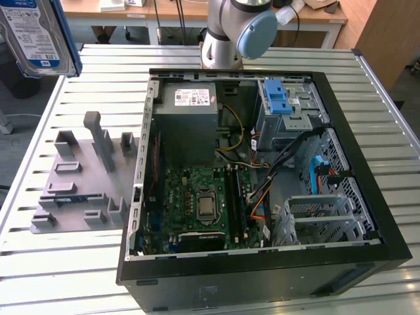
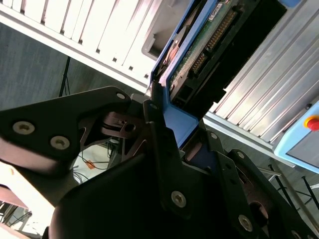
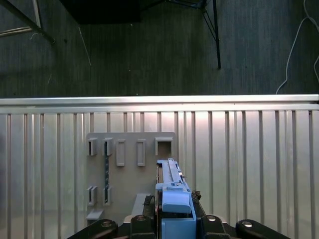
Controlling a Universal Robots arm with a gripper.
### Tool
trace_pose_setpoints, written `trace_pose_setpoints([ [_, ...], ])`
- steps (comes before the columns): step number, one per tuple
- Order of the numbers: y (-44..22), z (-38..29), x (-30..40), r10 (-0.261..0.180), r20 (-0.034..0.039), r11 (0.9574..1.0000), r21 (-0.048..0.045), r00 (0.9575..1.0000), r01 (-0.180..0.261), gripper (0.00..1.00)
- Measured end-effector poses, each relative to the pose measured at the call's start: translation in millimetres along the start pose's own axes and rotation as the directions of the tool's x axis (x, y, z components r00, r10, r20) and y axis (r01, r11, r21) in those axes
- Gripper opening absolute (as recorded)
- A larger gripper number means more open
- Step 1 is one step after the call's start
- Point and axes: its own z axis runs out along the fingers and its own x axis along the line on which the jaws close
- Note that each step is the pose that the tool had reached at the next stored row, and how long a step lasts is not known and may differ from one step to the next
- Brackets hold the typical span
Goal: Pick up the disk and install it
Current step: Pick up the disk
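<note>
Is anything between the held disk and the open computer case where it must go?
Nothing visible does. The gripper holds the disk in the air at the exterior view's left, and the computer case lies open on top, though black cables cross inside it.

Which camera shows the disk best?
The exterior view: the disk shows its labelled face, at that view's left. The second wrist view shows its circuit-board underside; the first wrist view, its blue edge in the tool.
</note>
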Motion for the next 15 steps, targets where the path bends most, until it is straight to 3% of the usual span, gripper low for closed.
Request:
trace_pose_setpoints([
  [15,-7.7,-0.1,-0.2,0.000,0.0000,1.0000,0.0000,1.0000,0.000,0.36],
])
